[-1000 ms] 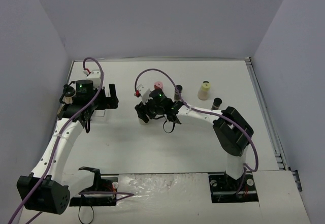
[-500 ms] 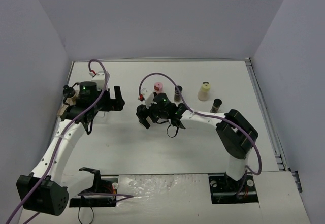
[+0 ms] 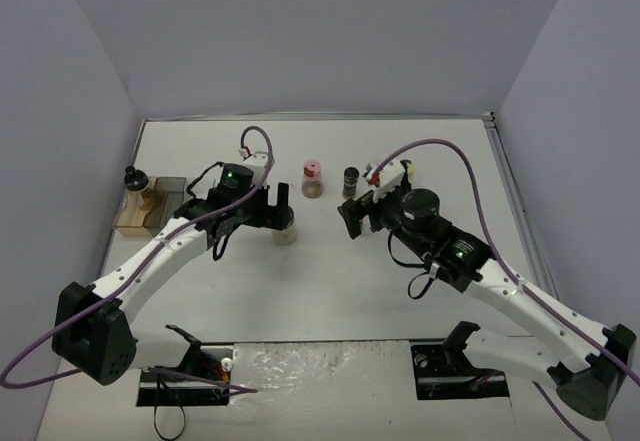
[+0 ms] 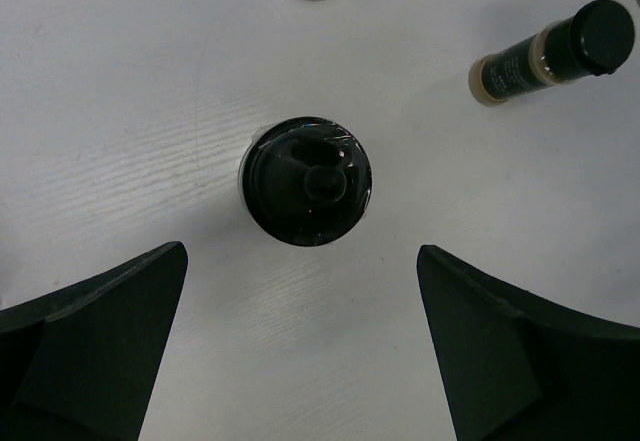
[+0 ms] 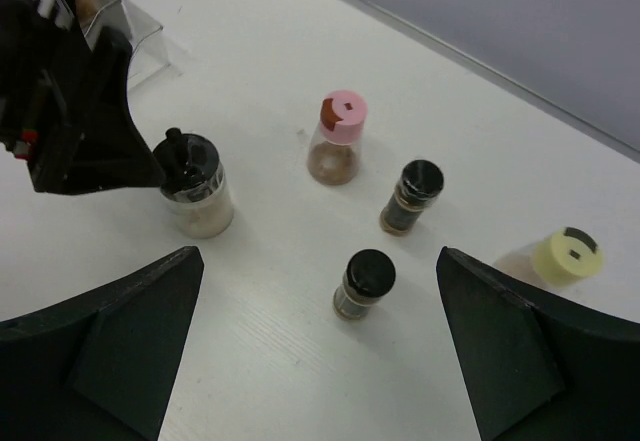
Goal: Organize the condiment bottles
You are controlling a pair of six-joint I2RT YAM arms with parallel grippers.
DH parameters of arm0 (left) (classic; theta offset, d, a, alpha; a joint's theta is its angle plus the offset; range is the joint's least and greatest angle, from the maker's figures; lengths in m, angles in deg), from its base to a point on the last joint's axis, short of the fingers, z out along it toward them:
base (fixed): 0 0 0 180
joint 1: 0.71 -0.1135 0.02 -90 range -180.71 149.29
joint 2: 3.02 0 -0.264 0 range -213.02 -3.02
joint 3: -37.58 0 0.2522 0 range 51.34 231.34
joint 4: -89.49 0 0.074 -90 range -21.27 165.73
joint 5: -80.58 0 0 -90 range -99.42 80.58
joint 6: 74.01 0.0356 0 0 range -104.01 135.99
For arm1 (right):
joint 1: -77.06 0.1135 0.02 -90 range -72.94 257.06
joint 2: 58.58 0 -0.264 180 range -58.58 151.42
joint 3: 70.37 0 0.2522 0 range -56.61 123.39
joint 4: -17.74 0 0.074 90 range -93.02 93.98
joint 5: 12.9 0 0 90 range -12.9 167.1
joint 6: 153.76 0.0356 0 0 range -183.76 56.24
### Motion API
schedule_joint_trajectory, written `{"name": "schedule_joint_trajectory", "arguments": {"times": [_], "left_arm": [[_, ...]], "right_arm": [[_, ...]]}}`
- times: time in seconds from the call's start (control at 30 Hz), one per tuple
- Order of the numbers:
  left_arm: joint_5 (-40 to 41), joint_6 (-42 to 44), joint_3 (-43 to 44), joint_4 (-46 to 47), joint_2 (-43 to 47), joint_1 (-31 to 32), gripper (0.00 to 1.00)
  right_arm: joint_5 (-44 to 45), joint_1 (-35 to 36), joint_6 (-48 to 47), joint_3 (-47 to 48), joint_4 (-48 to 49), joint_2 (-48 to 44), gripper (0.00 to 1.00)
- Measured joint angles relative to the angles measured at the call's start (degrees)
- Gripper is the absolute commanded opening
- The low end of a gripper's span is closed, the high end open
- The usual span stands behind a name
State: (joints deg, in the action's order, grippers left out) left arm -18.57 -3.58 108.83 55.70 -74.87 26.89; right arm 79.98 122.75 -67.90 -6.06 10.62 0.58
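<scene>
My left claw hangs open, the black-capped jar just ahead; descending off-centre, I could clip and topple it across the surface.

The table is white and flat. Up close, thin lines run across its top, like wood. Three plain walls stand around it, all a pale purple-gray: the back wall, the left wall and the right wall. A thin metal rail runs along the table's right edge. The light is soft and even, and the shadows are faint.
</scene>
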Motion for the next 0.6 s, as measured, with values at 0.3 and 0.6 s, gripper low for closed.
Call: {"name": "schedule_joint_trajectory", "arguments": {"times": [0.3, 0.6], "left_arm": [[5.4, -0.9, 2.5, 1.5, -11.6, 4.6, 0.97], [9.7, -2.3, 3.1, 2.8, -15.0, 5.1, 0.7]], "right_arm": [[5.9, -0.4, 1.5, -2.8, -3.8, -9.3, 1.0], [6.4, -0.4, 1.8, -4.1, -5.6, -7.9, 1.0]]}}
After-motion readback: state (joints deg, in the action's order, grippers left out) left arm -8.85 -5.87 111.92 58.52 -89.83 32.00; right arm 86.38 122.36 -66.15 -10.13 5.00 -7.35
